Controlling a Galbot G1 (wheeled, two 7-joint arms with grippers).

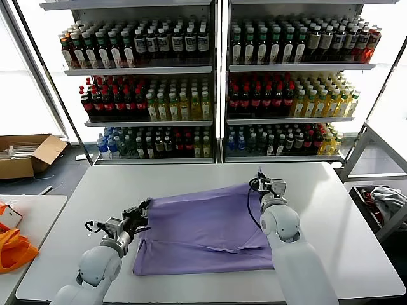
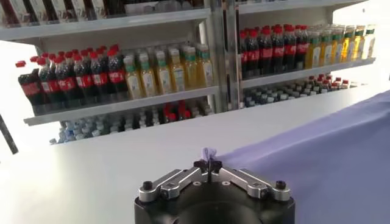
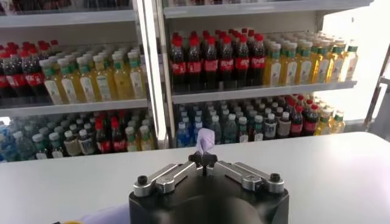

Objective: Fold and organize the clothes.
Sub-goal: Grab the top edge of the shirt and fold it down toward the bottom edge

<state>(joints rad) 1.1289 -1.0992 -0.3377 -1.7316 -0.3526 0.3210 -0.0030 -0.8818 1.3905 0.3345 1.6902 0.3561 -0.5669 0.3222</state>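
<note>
Both arms are in play here: the left claw (image 1: pixel 144 210) sits at the far-left corner of the lavender T-shirt (image 1: pixel 203 232), pinched tight on a corner of the fabric, and the left wrist view confirms it, with a little tuft of purple cloth poking up between the closed tips. Over on the right side, the right claw (image 1: pixel 261 183) has the same story, clamped on the shirt's far-right corner, a small peak of lavender fabric standing proud of the tips in the right wrist view. The shirt itself is spread across the middle of the white worktop (image 1: pixel 331 216), its far edge held up between the claws, with a crease running across its near portion and the near-left edge looking doubled over. By my read, this is early going: the garment is laid out and gripped at two corners, but no tidy folded stack exists yet, so the real folds and the final squaring-up all appear to be ahead. No printed graphic shows on the upward face. As for writing, the drink bottles (image 1: pixel 267 95) on the shelves behind carry red, yellow and dark labels, but nothing on them is legible from here. An orange fabric item (image 1: pixel 14 244) rests on the side table at left, and a cardboard box (image 1: pixel 27 154) sits on the floor beyond.
</note>
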